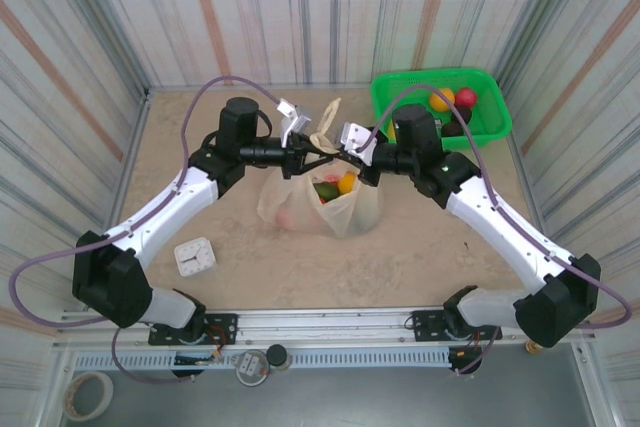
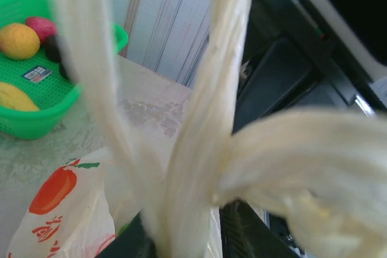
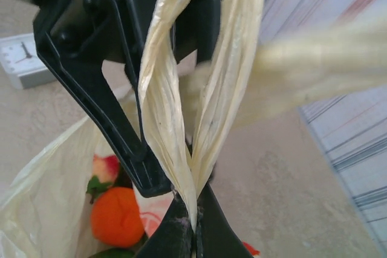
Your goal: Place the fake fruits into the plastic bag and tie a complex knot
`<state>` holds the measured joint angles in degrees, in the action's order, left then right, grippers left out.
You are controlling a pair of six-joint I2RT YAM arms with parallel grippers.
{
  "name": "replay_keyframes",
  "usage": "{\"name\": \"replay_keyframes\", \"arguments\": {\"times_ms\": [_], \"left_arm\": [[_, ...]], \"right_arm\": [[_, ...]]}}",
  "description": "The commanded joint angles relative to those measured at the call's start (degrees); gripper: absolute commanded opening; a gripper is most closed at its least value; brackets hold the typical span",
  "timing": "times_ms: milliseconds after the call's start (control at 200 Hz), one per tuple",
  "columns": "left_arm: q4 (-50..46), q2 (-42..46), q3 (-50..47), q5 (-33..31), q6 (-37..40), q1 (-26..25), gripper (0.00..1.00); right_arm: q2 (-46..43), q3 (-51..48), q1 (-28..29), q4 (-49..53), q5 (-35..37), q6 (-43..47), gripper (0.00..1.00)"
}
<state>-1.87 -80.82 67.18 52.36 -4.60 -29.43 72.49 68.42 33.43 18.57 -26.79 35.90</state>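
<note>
Between my two claws, the cream handle strips (image 3: 163, 101) of the plastic bag (image 1: 300, 209) cross and twist together.

Finding one: my right claw (image 3: 195, 212) is clenched. Its jaws are pressed together on two handle strips, which rise from between the fingertips, one twisted and one flatter.

Finding two: on my left claw (image 2: 181, 240) the fingers stand a little apart, with strips running down between them. I cannot tell whether they pinch the strips. Seen from overhead, the two claws face each other tip to tip, very close.

Finding three: directly below both claws the bag stands on the table (image 1: 420, 247) with its top drawn upward. The fake fruits (image 1: 335, 185) lie inside, including an orange fruit (image 3: 118, 216) under the right claw with a red-and-pale one just beside it.

Finding four: beyond the right claw, a green basket (image 1: 485, 122) holds more fruits in yellow, red and a dark colour. A small white clock (image 1: 195, 255) lies on the table to the left of the left claw, well apart from the bag.
</note>
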Motion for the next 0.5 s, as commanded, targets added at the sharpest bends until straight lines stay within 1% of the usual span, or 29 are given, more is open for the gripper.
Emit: {"name": "replay_keyframes", "arguments": {"times_ms": [0, 170, 215, 431, 461, 491], "left_arm": [[0.45, 1.76, 0.45, 2.76, 0.90, -0.19, 0.32], [1.32, 2.35, -0.04, 3.30, 0.95, -0.27, 0.44], [1.34, 2.37, -0.08, 3.32, 1.03, -0.34, 0.45], [1.81, 2.33, -0.27, 3.33, 0.69, -0.36, 0.46], [2.02, 2.30, -0.30, 3.46, 0.54, -0.36, 0.45], [2.27, 2.33, -0.39, 3.74, 0.47, -0.36, 0.41]], "right_arm": [[1.22, 2.66, 0.71, 3.61, -0.39, 1.45, 0.00], [2.52, 4.37, 1.15, 4.71, -0.40, 1.35, 0.00], [2.79, 4.76, 1.29, 5.09, -0.78, 1.52, 0.00], [2.79, 5.02, 2.77, 5.83, -3.56, 4.14, 0.00], [2.67, 4.88, 2.78, 5.50, -3.85, 4.23, 0.00], [2.59, 4.70, 2.78, 5.34, -3.66, 4.14, 0.00]]}}
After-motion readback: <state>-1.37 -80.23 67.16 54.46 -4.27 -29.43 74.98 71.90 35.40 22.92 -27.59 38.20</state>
